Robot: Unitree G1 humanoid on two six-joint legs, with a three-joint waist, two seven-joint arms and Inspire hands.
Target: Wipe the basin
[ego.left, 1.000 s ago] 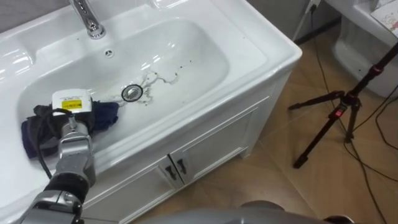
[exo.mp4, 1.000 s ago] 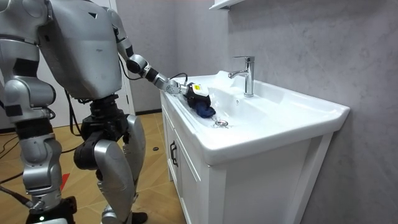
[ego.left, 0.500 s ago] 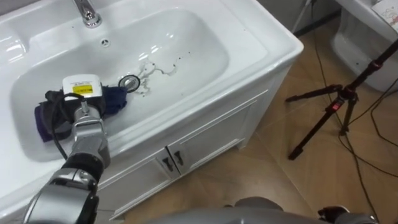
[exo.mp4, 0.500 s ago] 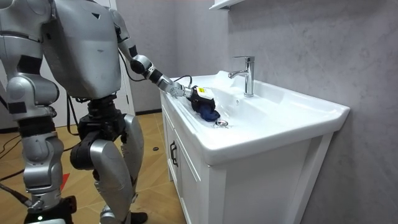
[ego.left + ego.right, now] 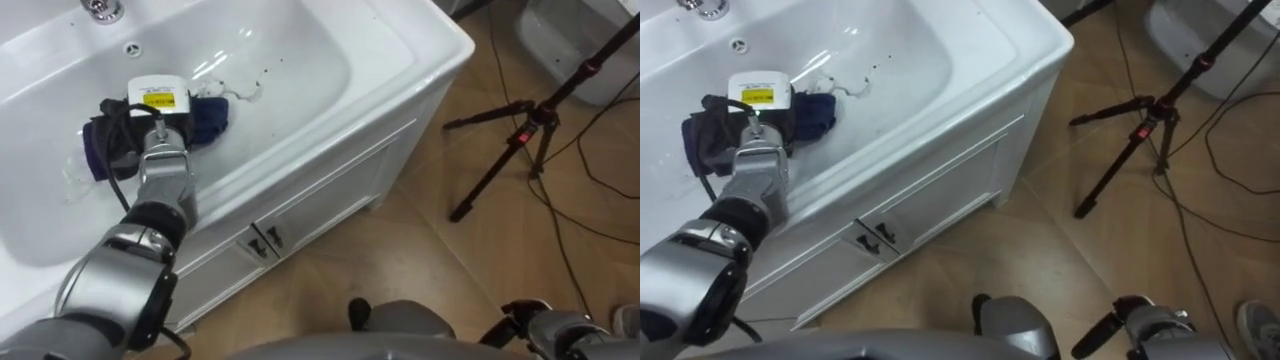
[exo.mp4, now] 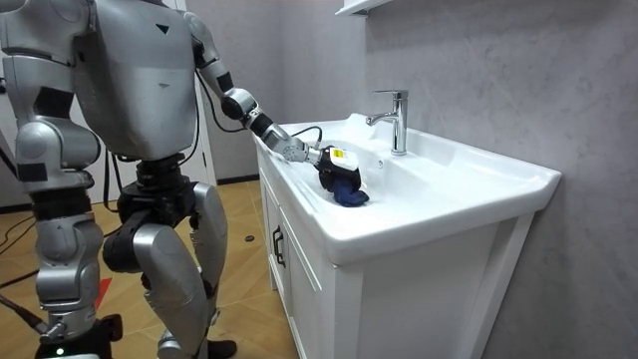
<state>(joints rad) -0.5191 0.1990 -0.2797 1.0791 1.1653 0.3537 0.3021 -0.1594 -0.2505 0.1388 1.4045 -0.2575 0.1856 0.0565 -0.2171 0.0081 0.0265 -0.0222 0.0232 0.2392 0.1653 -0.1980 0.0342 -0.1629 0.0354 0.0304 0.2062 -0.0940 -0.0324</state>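
Left robot hand [image 5: 155,118] reaches into the white basin [image 5: 300,60] from the front, where the robot stands. It lies on a dark blue cloth [image 5: 210,118] bunched near the basin's middle. Whether it grips the cloth or only presses on it, I cannot tell. Right robot hand [image 5: 555,328] hangs low at the robot's side, its fingers open.

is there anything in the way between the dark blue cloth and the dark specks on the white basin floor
Nothing visible. The dark blue cloth under the left hand lies right beside the dark specks on the white basin floor, with only bare white surface between them.
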